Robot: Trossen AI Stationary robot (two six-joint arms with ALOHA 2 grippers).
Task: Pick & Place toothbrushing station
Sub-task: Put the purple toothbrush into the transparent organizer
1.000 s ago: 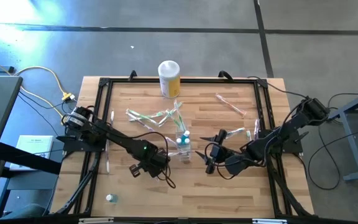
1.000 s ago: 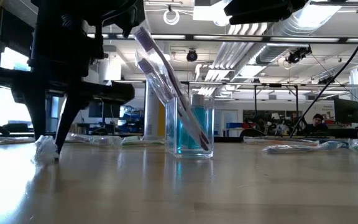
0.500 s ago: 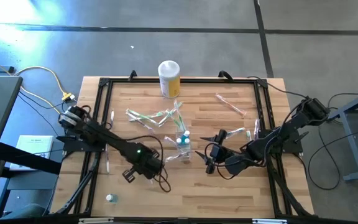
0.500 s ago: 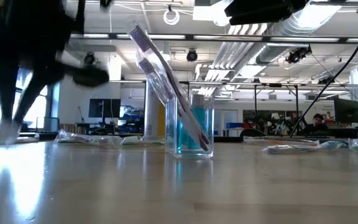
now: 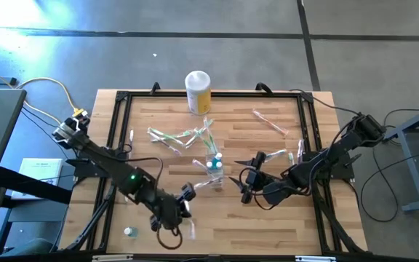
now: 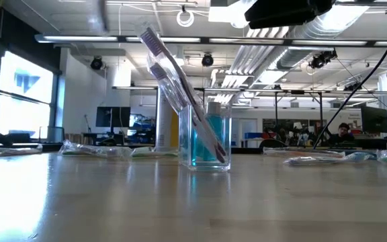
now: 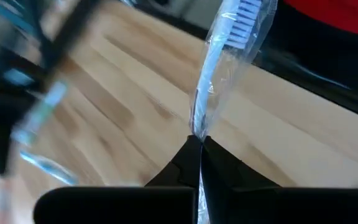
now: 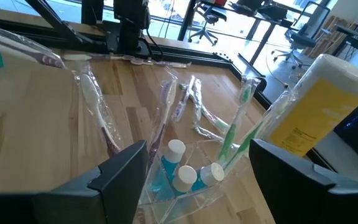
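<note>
My left fingers (image 7: 197, 144) pinch a light, slippery wrapped toothbrush (image 7: 225, 68) near its handle end above the tabletop (image 5: 268, 218); my right fingers (image 8: 194, 163) wait open by the cup (image 8: 185, 177).

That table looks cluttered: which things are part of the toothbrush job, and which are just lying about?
Part of the job:
- clear cup with tubes and wrapped brushes in it
- wrapped toothbrush pinched in the left gripper
- loose toothbrushes on the wood
- right gripper, jaws open beside the cup

Just lying about:
- yellow canister
- cables off the table
</note>
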